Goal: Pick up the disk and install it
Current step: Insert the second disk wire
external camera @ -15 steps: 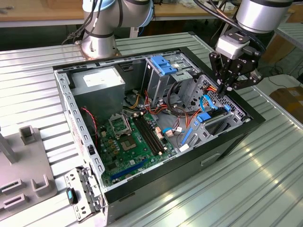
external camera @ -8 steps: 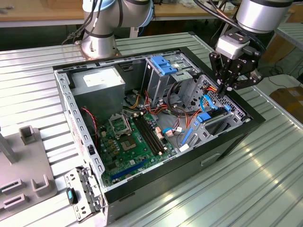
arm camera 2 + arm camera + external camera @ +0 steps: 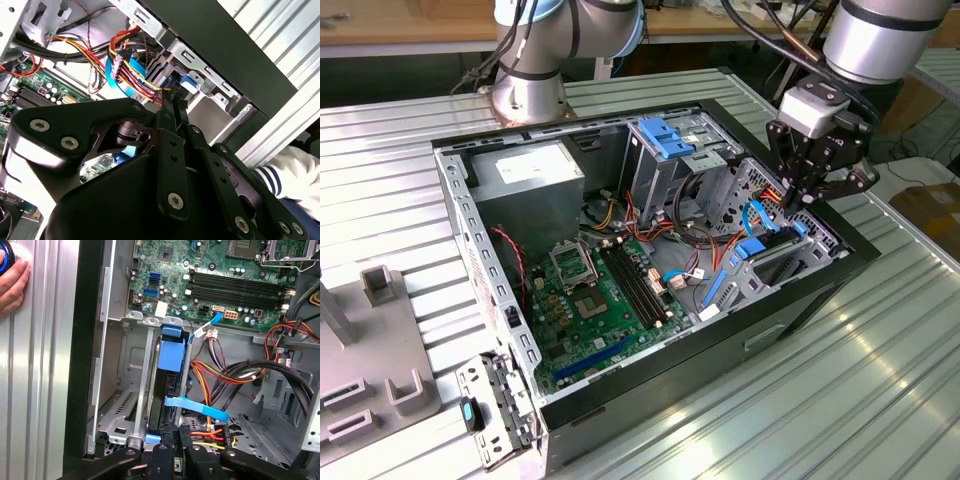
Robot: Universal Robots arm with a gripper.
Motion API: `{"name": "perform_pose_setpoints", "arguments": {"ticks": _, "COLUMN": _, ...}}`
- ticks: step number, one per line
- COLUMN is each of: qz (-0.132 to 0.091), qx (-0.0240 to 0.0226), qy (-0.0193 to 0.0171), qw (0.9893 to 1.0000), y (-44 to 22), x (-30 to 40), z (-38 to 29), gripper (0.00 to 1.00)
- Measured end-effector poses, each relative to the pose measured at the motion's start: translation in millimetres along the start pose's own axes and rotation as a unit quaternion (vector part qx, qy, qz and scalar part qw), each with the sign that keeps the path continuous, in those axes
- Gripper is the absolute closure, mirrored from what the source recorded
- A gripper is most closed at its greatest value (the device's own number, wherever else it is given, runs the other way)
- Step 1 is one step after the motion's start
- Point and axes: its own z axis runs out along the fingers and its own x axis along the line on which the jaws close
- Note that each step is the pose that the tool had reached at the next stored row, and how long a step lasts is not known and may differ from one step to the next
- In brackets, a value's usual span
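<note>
Sitting upright in drive bay (image 3: 125,405): disk (image 3: 169,390), hand (image 3: 175,442) touching.

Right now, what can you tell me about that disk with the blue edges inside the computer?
The disk is a flat, dark slab standing on edge in a grey metal bay near the case's front wall. Bright blue plastic rails run along its edge, with a blue tab at the end nearest the green motherboard. It sits well down in the bay. The gripper is at its other end, fingers close together against the disk. A pale blue flat cable crosses beside it.
</note>
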Motion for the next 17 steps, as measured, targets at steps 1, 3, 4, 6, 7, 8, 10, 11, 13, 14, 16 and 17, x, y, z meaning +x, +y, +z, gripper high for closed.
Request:
{"name": "perform_pose_setpoints", "arguments": {"ticks": 1, "qz": 0.002, "qx": 0.0021, "qy": -0.0132, "qw": 0.9999, "y": 0.2, "x": 1.2, "z": 0.1, "gripper": 0.84}}
{"name": "perform_pose_setpoints", "arguments": {"ticks": 3, "qz": 0.004, "qx": 0.0037, "qy": -0.0234, "qw": 0.9997, "y": 0.4, "x": 2.3, "z": 0.1, "gripper": 0.84}}
{"name": "perform_pose_setpoints", "arguments": {"ticks": 4, "qz": 0.006, "qx": 0.0047, "qy": -0.0304, "qw": 0.9995, "y": 0.5, "x": 3.3, "z": 0.2, "gripper": 0.84}}
{"name": "perform_pose_setpoints", "arguments": {"ticks": 6, "qz": 0.009, "qx": 0.0064, "qy": -0.0416, "qw": 0.9991, "y": 1.0, "x": 5.7, "z": 0.4, "gripper": 0.84}}
{"name": "perform_pose_setpoints", "arguments": {"ticks": 7, "qz": 0.01, "qx": 0.0067, "qy": -0.0436, "qw": 0.999, "y": 1.2, "x": 7.3, "z": 0.4, "gripper": 0.84}}
{"name": "perform_pose_setpoints", "arguments": {"ticks": 8, "qz": 0.01, "qx": 0.0069, "qy": -0.0446, "qw": 0.9989, "y": 1.4, "x": 8.6, "z": 0.5, "gripper": 0.84}}
{"name": "perform_pose_setpoints", "arguments": {"ticks": 10, "qz": 0.011, "qx": 0.0074, "qy": -0.0481, "qw": 0.9988, "y": 2.1, "x": 12.0, "z": 0.8, "gripper": 0.84}}
{"name": "perform_pose_setpoints", "arguments": {"ticks": 11, "qz": 0.011, "qx": 0.0075, "qy": -0.049, "qw": 0.9987, "y": 2.3, "x": 12.9, "z": 0.9, "gripper": 0.84}}
{"name": "perform_pose_setpoints", "arguments": {"ticks": 13, "qz": 0.011, "qx": 0.0078, "qy": -0.0505, "qw": 0.9986, "y": 4.1, "x": 14.9, "z": 0.8, "gripper": 0.84}}
{"name": "perform_pose_setpoints", "arguments": {"ticks": 14, "qz": 0.011, "qx": 0.0078, "qy": -0.0505, "qw": 0.9986, "y": 4.1, "x": 15.0, "z": 0.8, "gripper": 0.84}}
{"name": "perform_pose_setpoints", "arguments": {"ticks": 16, "qz": 0.011, "qx": 0.0078, "qy": -0.0505, "qw": 0.9986, "y": 4.2, "x": 15.0, "z": 0.7, "gripper": 0.84}}
{"name": "perform_pose_setpoints", "arguments": {"ticks": 17, "qz": 0.011, "qx": 0.0078, "qy": -0.0504, "qw": 0.9986, "y": 4.2, "x": 15.1, "z": 0.7, "gripper": 0.84}}
